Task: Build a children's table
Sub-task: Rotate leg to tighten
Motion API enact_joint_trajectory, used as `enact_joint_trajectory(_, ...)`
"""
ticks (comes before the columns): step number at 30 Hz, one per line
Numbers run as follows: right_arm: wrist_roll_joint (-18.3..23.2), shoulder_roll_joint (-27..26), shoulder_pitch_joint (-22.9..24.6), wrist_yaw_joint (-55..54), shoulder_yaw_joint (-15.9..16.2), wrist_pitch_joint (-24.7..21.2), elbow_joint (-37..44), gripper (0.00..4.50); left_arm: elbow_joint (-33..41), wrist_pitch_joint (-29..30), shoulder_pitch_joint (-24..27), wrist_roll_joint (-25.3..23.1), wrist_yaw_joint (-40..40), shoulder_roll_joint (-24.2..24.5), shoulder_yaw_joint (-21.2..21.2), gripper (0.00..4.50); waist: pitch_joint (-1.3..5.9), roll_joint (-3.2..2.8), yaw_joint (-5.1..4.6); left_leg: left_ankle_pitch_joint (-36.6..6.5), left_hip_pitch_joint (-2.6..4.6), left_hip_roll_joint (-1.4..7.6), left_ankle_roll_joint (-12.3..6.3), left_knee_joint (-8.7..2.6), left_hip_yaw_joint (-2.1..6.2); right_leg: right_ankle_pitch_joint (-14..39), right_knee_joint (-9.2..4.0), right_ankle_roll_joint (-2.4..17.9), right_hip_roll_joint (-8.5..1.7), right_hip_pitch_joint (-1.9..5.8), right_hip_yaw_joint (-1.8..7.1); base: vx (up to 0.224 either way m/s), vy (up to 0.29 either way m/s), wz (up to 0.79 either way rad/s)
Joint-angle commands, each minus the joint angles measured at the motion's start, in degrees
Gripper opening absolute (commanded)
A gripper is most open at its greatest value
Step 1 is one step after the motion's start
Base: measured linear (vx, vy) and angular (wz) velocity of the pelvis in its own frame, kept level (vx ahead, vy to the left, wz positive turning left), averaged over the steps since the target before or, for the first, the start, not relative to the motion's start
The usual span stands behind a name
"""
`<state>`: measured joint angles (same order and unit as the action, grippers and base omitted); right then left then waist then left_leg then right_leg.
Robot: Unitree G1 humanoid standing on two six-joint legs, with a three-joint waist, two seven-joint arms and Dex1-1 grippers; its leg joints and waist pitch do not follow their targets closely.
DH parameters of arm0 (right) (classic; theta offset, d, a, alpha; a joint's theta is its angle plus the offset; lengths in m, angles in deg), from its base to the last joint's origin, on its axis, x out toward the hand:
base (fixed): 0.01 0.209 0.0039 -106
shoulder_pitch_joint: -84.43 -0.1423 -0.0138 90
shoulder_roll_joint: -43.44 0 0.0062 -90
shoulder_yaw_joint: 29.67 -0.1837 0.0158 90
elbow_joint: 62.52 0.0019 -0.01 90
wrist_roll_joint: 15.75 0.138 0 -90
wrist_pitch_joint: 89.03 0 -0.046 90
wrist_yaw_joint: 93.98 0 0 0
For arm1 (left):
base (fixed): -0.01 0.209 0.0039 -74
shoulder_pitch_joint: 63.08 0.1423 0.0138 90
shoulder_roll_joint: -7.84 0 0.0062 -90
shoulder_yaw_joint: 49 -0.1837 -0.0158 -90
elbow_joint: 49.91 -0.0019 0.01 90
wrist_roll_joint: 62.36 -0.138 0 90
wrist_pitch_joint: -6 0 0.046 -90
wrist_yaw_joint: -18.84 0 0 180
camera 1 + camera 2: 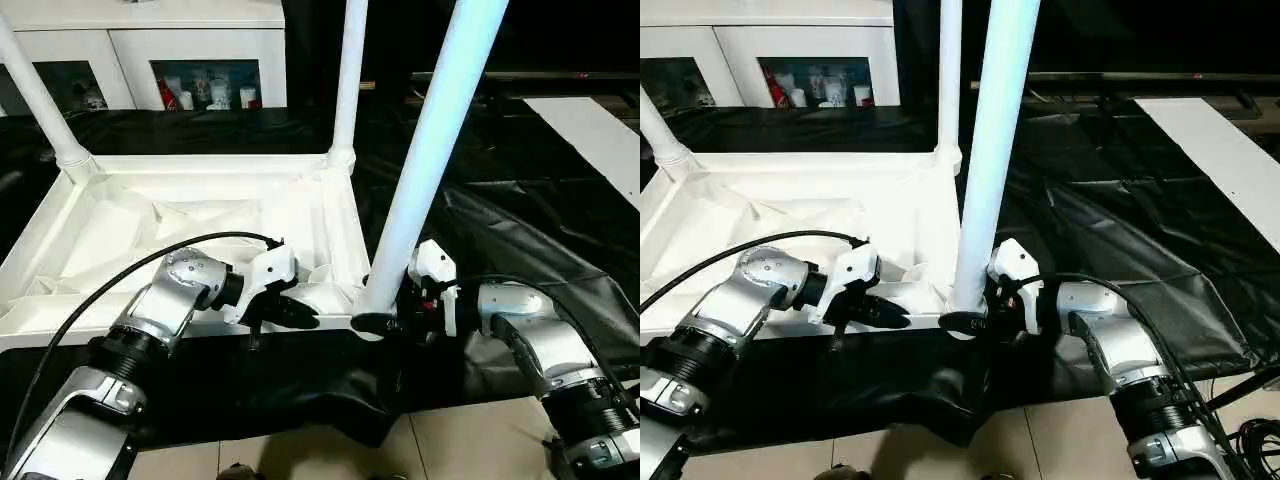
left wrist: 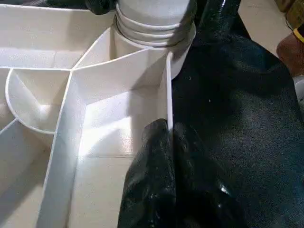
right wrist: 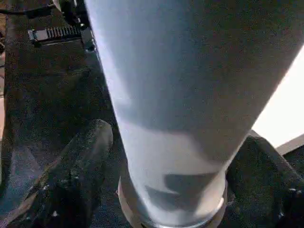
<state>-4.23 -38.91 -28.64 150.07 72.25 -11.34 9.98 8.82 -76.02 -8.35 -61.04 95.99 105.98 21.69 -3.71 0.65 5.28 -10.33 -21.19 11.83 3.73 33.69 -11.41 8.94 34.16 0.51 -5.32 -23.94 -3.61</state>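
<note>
Three legs stand in the upturned tabletop. Left gripper fingers pinch its near rim; right gripper fingers straddle the nearest leg, spread apart.

Smooth glossy white plastic tabletop and leg; crinkled shiny black sheet; silvery metal forearms.

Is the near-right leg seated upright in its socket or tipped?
Upright, not tipped: the leg stands about plumb. Its foot sits in the corner socket of the tabletop.
</note>
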Motion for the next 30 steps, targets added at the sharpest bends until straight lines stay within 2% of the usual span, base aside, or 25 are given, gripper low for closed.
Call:
enact_joint_trajectory(1,0.0,0.8,0.5,0.6,0.6,0.0,1.6,3.67,1.0,-1.0,-0.2,0.4,1.6,-0.6,-0.7,0.0,4.25,-0.21,-0.2,-10.8,0.86,1.42,-1.78,-3.82,0.51,9.4,-3.01,13.8,-2.5,3.2,2.2,0.0,0.0,0.0)
enact_joint_trajectory(8,-1.0,1.5,0.3,0.4,0.8,0.4,0.8,3.67,0.8,-1.0,-0.3,0.4,1.5,-0.4,-0.8,0.0,4.17,-0.19,-0.2,-11.2,0.83,1.37,-1.69,-3.81,0.51,10.6,-3.19,13.4,-2.51,3.21,2.21,0.0,0.0,0.0)
enact_joint_trajectory(19,-0.8,1.2,0.0,0.1,0.7,-0.8,0.7,2.76,0.7,-0.6,-0.3,0.4,1.7,-0.2,-0.8,0.0,4.03,-0.23,-0.23,-11.5,0.89,1.4,-1.78,-3.85,0.52,10.4,-3.16,13.7,-2.45,3.15,2.19,0.0,0.0,0.0)
enact_joint_trajectory(30,-1.0,1.4,1.4,0.2,1.2,-0.8,1.6,2.62,0.6,-0.1,-0.3,0.4,2.1,0.2,-0.9,0.0,3.86,-0.35,-0.26,-12.4,0.93,1.38,-1.44,-3.96,0.57,11.2,-3.3,13.3,-2.43,3.13,2.18,0.0,0.0,0.0)
